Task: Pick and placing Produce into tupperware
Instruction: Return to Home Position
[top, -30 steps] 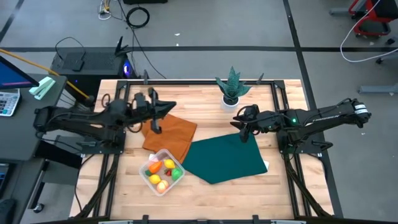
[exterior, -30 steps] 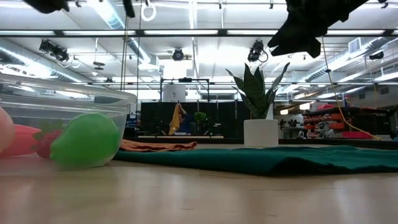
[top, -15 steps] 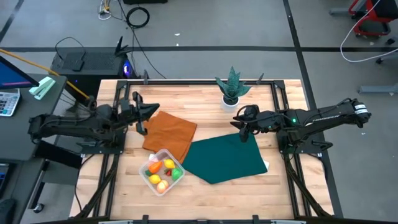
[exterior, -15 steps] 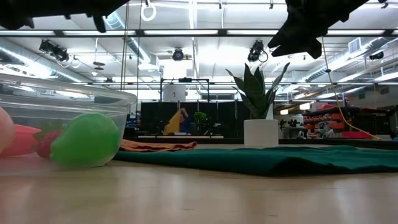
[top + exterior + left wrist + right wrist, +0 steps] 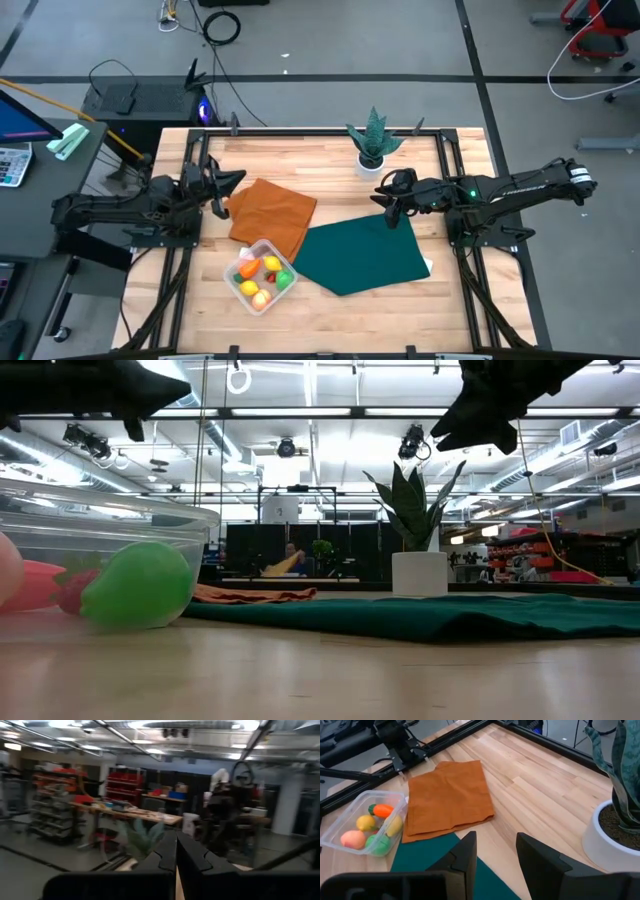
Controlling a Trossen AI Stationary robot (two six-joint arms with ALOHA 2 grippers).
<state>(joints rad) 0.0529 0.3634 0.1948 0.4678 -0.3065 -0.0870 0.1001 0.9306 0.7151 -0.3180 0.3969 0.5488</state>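
Observation:
The clear tupperware tub sits near the table's front left and holds several toy produce pieces: orange, yellow, peach, red and green. It also shows in the right wrist view and the low view. My left gripper hovers at the table's left edge, shut and empty. My right gripper hovers over the green cloth's far edge, open and empty.
An orange cloth lies behind the tub, and a green cloth lies to its right. A spiky plant in a white pot stands at the table's far side. Bare wood shows along the front edge.
My left gripper has drawn back toward the table's left edge, away from the orange cloth, staying shut. My right gripper has kept still. The tub and produce have not moved.

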